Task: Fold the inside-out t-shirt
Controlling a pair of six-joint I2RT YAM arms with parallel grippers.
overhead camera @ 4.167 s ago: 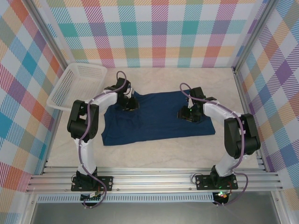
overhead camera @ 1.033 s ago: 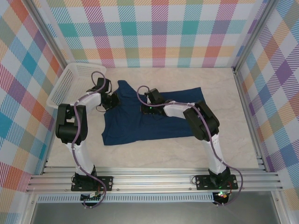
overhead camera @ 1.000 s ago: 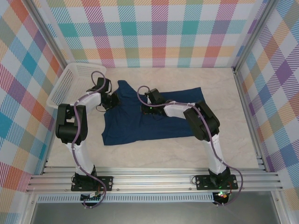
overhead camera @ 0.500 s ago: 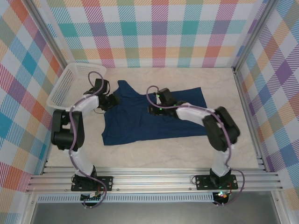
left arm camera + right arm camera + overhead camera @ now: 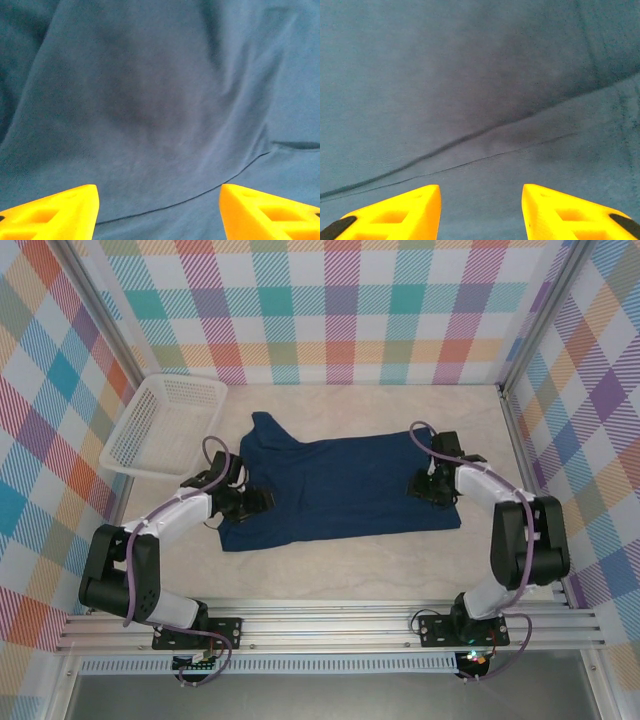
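t-shirt (image 5: 335,485): navy, spread on bench (image 5: 330,570), one sleeve at 11 o'clock.
left hand (image 5: 159,200): fingers spread, over 9 o'clock edge.
right hand (image 5: 481,197): fingers spread, 3 o'clock edge, apparently empty.

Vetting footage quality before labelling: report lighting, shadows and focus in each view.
Top external: bright, even light, sharp, barely any shadow on the t-shirt. Left wrist: cloth slightly soft, a dim shadow patch mid-frame, orange fingers crisp. Right wrist: weave sharper, dark shadow along a fold, fingers cut by the bottom edge.
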